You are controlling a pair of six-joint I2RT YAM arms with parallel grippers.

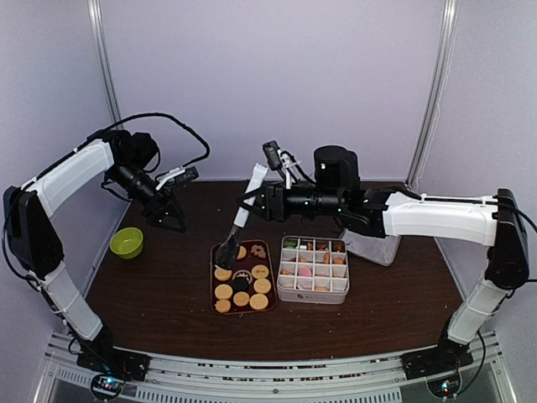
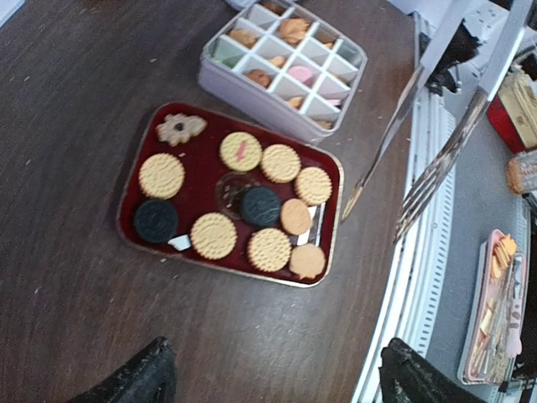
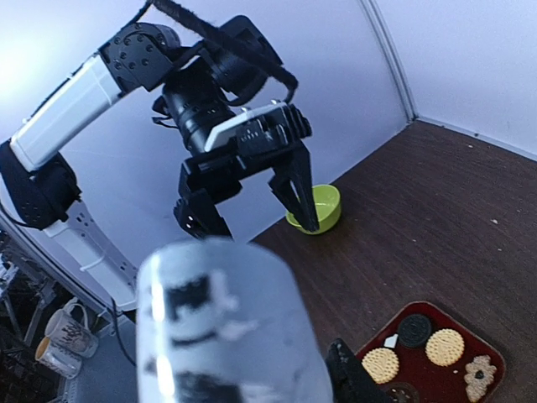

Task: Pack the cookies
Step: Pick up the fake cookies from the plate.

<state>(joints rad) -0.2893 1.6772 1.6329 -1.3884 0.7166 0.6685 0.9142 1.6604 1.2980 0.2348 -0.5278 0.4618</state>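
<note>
Many cookies [image 2: 241, 151] lay flat and close together on the red tray [image 2: 200, 180], and more sat in the cells of the divided box [image 2: 260, 109] just beside it on the right. We judged them light, dry and brittle. They were thin discs that would crack under a hard squeeze and slide on the smooth tray, so we would take one across its rim, edge to edge, with gentle pressure. Our right claw [image 1: 254, 199] was clamped on the white handle of the tongs [image 2: 444, 159]. The tongs slanted down so that in the top view their tips hung over the rear left corner of the tray. Whether they touched a cookie we could not tell. Our left claw [image 3: 258, 225] stood empty with its fingers wide apart, raised over the rear left of the table. It was near the green bowl [image 1: 127, 242] and well apart from the tray and the cookies.
</note>
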